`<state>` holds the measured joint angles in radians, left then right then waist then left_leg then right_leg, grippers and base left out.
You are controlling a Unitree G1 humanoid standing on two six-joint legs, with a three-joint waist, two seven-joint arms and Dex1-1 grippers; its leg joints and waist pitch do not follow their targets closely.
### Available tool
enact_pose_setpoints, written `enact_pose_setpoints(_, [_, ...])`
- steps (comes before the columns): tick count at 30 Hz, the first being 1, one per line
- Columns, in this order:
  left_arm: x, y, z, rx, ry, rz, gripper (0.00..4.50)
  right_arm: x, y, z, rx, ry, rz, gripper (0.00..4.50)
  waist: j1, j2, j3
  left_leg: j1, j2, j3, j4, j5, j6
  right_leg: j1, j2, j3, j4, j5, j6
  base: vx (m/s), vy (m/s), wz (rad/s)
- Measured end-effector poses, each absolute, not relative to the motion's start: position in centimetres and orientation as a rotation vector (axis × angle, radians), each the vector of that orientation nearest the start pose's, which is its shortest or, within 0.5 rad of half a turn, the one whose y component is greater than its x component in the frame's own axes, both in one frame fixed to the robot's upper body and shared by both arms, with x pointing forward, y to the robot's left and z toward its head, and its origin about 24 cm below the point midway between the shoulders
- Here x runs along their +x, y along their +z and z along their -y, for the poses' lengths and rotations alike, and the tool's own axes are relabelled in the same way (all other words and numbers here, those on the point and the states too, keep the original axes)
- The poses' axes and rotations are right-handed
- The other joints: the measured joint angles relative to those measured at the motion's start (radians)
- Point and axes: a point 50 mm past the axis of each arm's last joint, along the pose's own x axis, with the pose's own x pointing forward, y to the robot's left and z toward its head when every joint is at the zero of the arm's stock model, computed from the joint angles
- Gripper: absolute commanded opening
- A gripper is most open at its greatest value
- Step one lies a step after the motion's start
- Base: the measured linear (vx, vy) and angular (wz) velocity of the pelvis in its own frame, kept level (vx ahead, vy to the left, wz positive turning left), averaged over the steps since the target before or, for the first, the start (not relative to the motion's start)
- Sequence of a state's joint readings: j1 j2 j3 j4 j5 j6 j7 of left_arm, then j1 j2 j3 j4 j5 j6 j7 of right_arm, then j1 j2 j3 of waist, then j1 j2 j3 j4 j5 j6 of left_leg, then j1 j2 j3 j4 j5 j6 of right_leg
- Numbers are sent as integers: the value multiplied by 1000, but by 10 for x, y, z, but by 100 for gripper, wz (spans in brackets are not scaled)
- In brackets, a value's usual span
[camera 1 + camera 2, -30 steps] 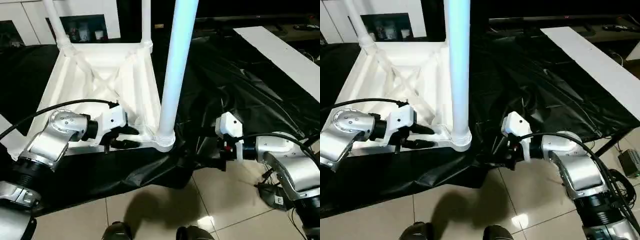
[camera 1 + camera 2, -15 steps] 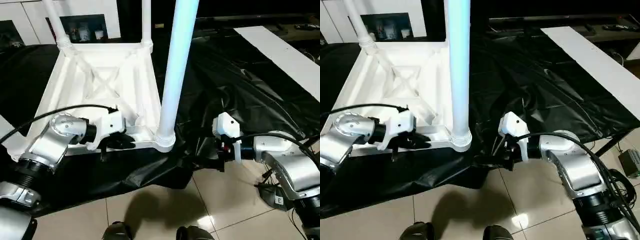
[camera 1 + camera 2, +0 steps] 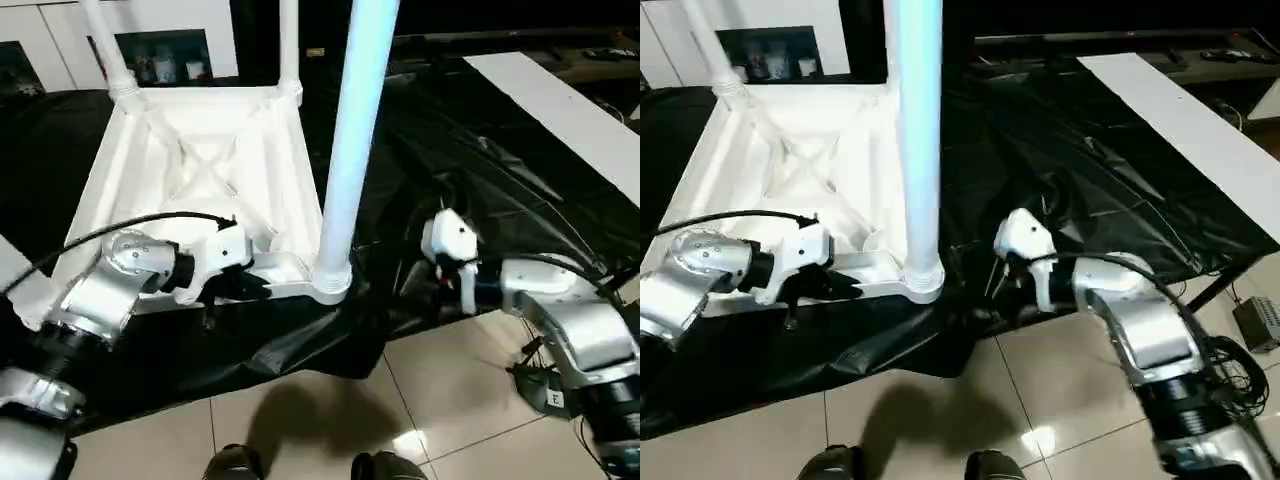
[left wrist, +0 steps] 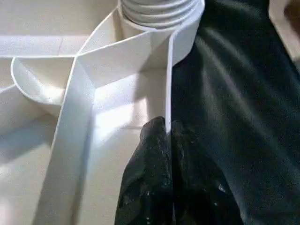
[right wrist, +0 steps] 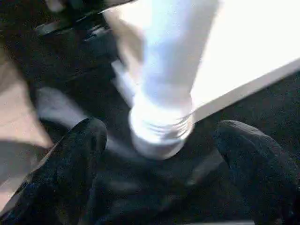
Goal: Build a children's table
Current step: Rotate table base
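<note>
Leg-fitting step: left gripper [image 4: 169, 140] pinching the upturned tabletop [image 3: 200, 160] rim, right gripper [image 5: 161, 140] fingers spread at 3 o'clock of near leg [image 3: 345, 150], next should clasp and seat it.

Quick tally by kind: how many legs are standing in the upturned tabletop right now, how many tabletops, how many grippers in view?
Legs standing in sockets: 3 (near leg, far left leg, far right leg)
Tabletop: 1
Grippers: 2 (left gripper, right gripper)
Total: 6
</note>
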<state>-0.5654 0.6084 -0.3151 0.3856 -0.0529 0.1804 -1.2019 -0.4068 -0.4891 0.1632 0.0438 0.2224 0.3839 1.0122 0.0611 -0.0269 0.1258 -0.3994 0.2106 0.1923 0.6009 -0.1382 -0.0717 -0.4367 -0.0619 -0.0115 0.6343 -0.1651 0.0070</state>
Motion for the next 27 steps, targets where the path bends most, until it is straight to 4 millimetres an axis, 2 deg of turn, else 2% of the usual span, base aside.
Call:
enact_pose_setpoints(4, [309, 81, -160, 437, -1201, -454, 4, 298, 100, 152, -270, 1058, -231, 418, 0, 0, 0, -1, 0, 0, -2, -1, 2, 0, 0, 0, -4, 1, -1, 0, 0, 0])
enact_pose_setpoints(8, [306, 80, -144, 417, -1135, -435, 4, 304, 91, 149, -278, 976, -210, 418, -5, 1, 1, -1, -1, 0, -4, -1, 2, -1, 0, 0, -4, 0, 0, 0, 0, 0])
enact_pose_setpoints(11, [301, 79, -143, 447, -1133, -402, 4, 309, 92, 150, -282, 952, -192, 418, -13, 0, 2, -1, -1, 0, -6, -1, 2, -1, 0, 0, -5, -1, 2, 0, 0, 0])
enact_pose_setpoints(16, [299, 80, -144, 505, -1147, -363, 4, 312, 90, 145, -259, 961, -161, 418, -13, -4, 4, -1, -2, 0, -13, -1, 2, -1, 0, 0, -12, -2, 3, 0, 0, 0])
enact_pose_setpoints(20, [298, 86, -145, 538, -1154, -352, 4, 316, 89, 140, -241, 988, -143, 418, -18, -15, 14, -1, -1, 0, -16, -1, 2, -1, 0, 0, -16, -2, 3, 0, 0, 0])
enact_pose_setpoints(27, [297, 89, -144, 552, -1179, -347, 4, 316, 79, 139, -262, 1039, -179, 418, -19, -20, 19, -2, -3, 3, -24, -1, 2, 0, -3, 0, -24, -2, 3, 0, 0, 0])
